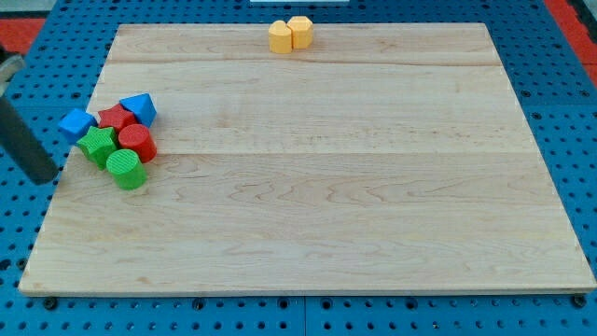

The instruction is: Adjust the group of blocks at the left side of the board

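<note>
- We see my tip point(47, 177) at the bench point(326, 187) left edge, near the blue cube point(76, 123).
- We have no end effector jaws; rod holds nothing.
- Six blocks cluster, touching.

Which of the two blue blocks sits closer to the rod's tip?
The blue block at the cluster's left end; the other blue block lies farther right, beyond the red one. My tip is off the board's left edge.

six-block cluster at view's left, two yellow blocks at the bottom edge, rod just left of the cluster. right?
Not quite. The camera view shows the two yellow blocks at the board's top edge, not the bottom. The rest holds: the six-block cluster sits at the view's left, and my tip is just left of it.
</note>
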`<state>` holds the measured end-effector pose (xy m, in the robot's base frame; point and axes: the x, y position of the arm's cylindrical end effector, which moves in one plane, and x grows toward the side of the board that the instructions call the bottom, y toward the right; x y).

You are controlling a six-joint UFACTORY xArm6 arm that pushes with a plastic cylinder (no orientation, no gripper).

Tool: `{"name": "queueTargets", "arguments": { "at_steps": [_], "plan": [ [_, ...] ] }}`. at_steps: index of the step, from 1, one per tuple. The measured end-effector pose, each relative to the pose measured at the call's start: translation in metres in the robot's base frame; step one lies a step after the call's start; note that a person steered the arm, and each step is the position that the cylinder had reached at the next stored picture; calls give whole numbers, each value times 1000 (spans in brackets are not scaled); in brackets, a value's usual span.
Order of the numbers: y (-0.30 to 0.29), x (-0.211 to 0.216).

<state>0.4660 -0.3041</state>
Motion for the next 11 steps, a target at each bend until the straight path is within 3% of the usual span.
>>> {"name": "queueTargets", "arguments": {
  "at_steps": [1, 3, 5, 6, 8, 9, 10, 11],
  "plan": [
    [7, -48],
    [1, -53],
    [3, -106],
    [3, -102],
    [50, -92],
    [55, -107],
    [115, -150],
    [123, -141]
  ]
}}
